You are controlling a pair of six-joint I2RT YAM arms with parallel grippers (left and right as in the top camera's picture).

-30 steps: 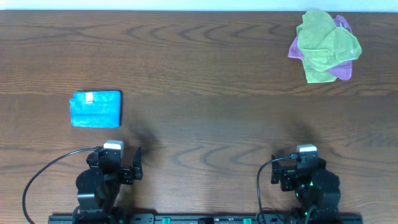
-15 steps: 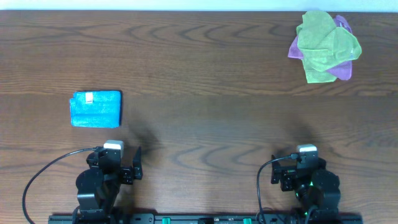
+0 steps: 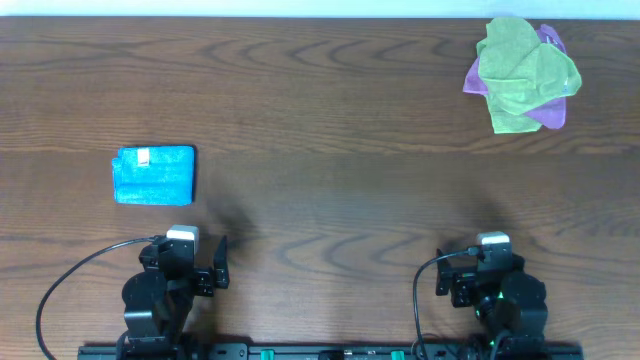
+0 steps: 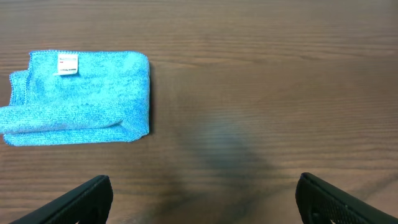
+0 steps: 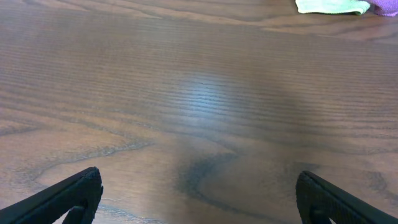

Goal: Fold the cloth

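Note:
The sky-blue cloth (image 3: 154, 175) lies folded into a small rectangle on the left of the wooden table, white tag on top; it also shows in the left wrist view (image 4: 78, 96), at upper left. My left gripper (image 3: 190, 262) is open and empty at the near edge, a little below and right of the cloth; its fingertips (image 4: 202, 199) frame bare wood. My right gripper (image 3: 482, 265) is open and empty at the near right edge, its fingertips (image 5: 199, 196) wide apart over bare wood.
A lime-green cloth (image 3: 522, 72) lies crumpled on a purple-pink cloth (image 3: 550, 112) at the far right corner; the green one's edge shows in the right wrist view (image 5: 329, 6). The table's far edge (image 3: 320, 17) runs along the top.

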